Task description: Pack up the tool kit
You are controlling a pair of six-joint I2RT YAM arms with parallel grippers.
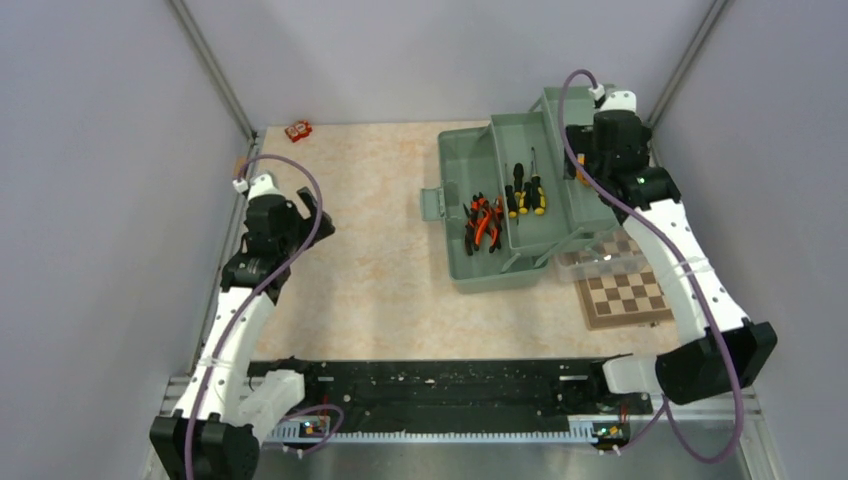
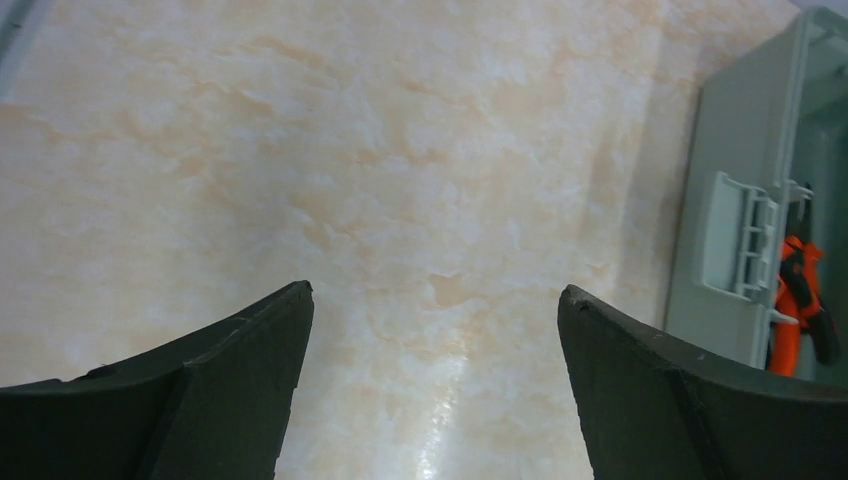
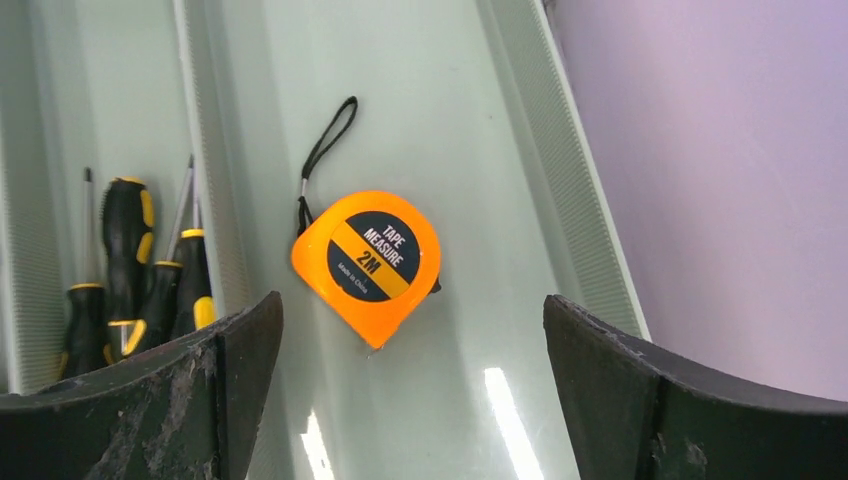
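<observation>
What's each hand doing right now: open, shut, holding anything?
Left hand: open, empty.
Right hand: open, empty, over the tape measure.

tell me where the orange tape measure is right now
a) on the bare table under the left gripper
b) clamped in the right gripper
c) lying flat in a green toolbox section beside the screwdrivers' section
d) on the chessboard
C: the right wrist view shows the tape measure lying flat on the toolbox floor, one section right of the screwdrivers, with the right gripper open and clear of it.
</observation>
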